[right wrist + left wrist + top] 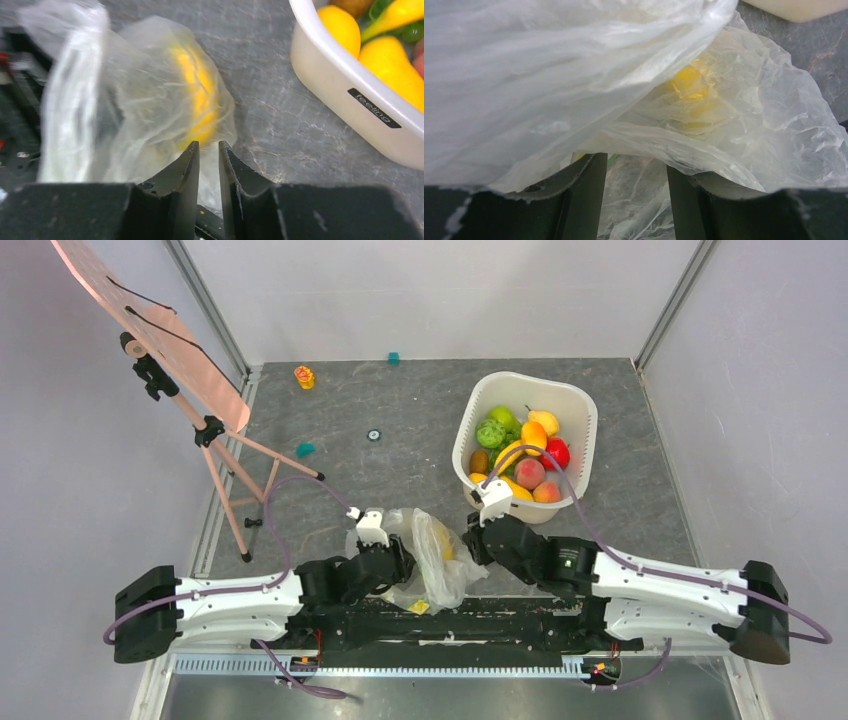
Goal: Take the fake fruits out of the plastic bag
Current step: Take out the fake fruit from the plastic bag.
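The plastic bag (432, 565) lies crumpled at the near edge between my two arms. A yellow fake fruit (441, 540) shows through it, also in the right wrist view (200, 100) and the left wrist view (689, 82). My left gripper (405, 558) is pushed against the bag's left side. Its fingers (589, 190) stand apart with film (549, 75) draped over their tips. My right gripper (470, 532) is at the bag's right edge (140, 90), nearly closed with a narrow slit and nothing between the jaws (209, 146). Several more fake fruits (528, 450) lie in the white basin.
The white basin (480, 400) stands just beyond my right gripper, and its wall shows close in the right wrist view (340, 85). An easel (215, 430) stands at the left. Small blocks lie far back: yellow (304, 377), teal (394, 358), teal (305, 449). A small round thing (374, 434) lies mid-table.
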Available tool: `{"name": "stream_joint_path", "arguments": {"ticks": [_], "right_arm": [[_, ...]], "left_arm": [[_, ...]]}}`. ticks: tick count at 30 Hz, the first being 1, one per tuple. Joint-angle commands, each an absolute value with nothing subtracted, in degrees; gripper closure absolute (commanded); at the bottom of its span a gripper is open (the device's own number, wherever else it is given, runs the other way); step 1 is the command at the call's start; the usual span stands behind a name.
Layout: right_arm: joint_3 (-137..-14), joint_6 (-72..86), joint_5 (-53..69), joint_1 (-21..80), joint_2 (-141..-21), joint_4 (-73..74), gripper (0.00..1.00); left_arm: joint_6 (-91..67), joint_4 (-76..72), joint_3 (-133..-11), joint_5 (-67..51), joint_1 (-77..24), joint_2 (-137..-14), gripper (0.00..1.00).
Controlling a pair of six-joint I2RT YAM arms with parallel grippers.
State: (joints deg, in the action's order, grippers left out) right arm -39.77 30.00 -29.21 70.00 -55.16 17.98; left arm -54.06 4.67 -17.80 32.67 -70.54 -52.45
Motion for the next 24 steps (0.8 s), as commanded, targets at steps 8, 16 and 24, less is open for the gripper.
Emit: {"name": "stream_joint_path", "arguments": {"ticks": [8,16,24], "right_arm": [[-40.8,24.3,-26.4,62.8,-71.4,13.4,0.8],[-42.5,20.1,-27.2,61.6,-82.5,5.2,0.85],[-39.8,19.7,-22.7,61.0,-85.9,-4.8,0.86]], "left_arm": [[-59.6,8.0,-15.1,37.6,-69.7,-45.4,0.43],[-59.3,9.2,-15.6,37.8,-68.5,-45.5,0.39],[-59.6,9.1,-17.1,36.8,-66.7,-49.2,0.38]]}}
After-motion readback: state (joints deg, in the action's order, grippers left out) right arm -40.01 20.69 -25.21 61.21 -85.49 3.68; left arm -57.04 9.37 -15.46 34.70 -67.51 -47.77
